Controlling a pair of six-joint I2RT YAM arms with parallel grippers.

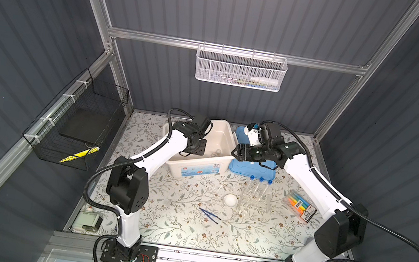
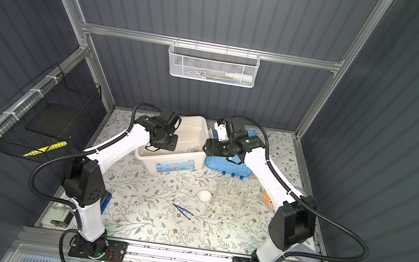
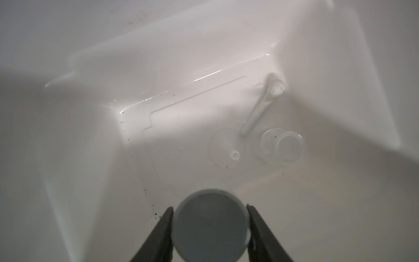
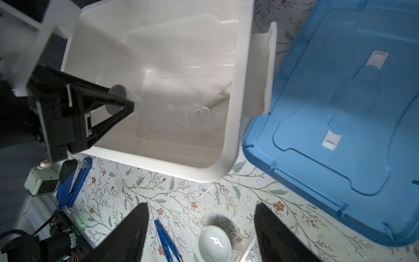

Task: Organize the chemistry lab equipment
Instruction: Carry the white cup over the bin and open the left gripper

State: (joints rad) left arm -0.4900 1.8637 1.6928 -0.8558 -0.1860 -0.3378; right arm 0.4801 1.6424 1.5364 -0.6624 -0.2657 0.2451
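One small round white dish [image 3: 209, 229] is pinched by its wall between the fingers of the left gripper [image 3: 209, 206], inside the big white plastic bin [image 4: 235, 102] and seemingly clear of its floor. The likeliest mishap, as I judge it, is a release from that height. The dish could drop onto the thick white rod [image 3: 260, 108] or the small clear flask [image 3: 281, 145] lying on the bin floor, then chip or crack the glass. A round, smooth wall held on two narrow contacts might also twist out early. The right gripper [image 4: 200, 205] hangs spread and empty just outside the bin's rim, beside the flat blue plastic lid [image 4: 340, 113], so a careless swing of either arm could bump the other. Only the left wrist view shows the rod and flask plainly. The right wrist view shows the held dish from the side, and below it the second white dish [image 4: 214, 241] and the blue plastic tweezers [image 4: 163, 238] on the floral-patterned table [image 4: 181, 199]. Both top views hide the left jaws under the wrist. A top view alone shows the three slim clear blue-capped test tubes [image 1: 259, 189] standing in the clear rack [image 1: 252, 205], near the pack of coloured highlighters [image 1: 300, 206].
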